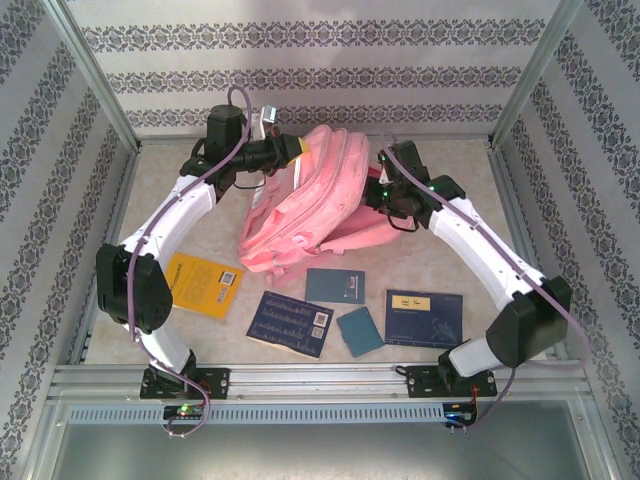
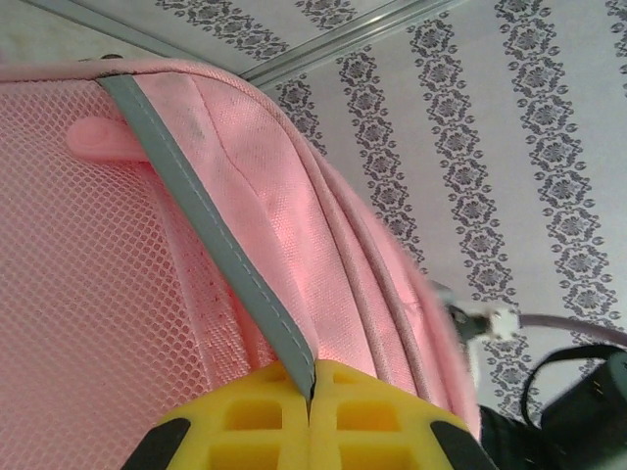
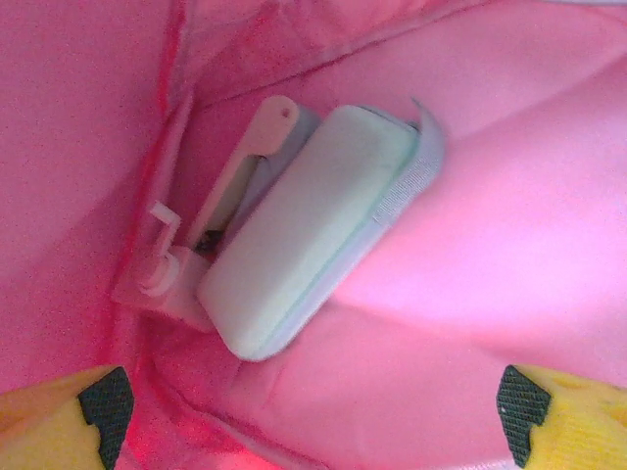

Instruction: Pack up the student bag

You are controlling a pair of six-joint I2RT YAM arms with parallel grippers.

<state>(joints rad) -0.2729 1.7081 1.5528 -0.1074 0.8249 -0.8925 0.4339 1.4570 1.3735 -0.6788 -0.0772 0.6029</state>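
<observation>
The student bag [image 1: 305,205], a large pink backpack, lies at the middle back of the table with its top lifted. My left gripper [image 1: 298,148] is shut on the bag's upper edge. In the left wrist view its yellow fingers [image 2: 392,416] pinch a grey trim strip [image 2: 211,225] beside pink mesh. My right gripper [image 1: 385,192] reaches into the bag's right side. In the right wrist view it is open [image 3: 313,401], its yellow fingertips [image 3: 549,411] wide apart inside the pink lining. A pale mint pouch [image 3: 304,225] and a pink plastic clip [image 3: 230,186] lie in there ahead of it, untouched.
On the table in front of the bag lie a yellow book [image 1: 203,283], a dark blue book [image 1: 290,322], a teal booklet [image 1: 334,285], a small teal booklet [image 1: 360,331] and a blue book [image 1: 424,317]. Metal frame posts and patterned walls enclose the table.
</observation>
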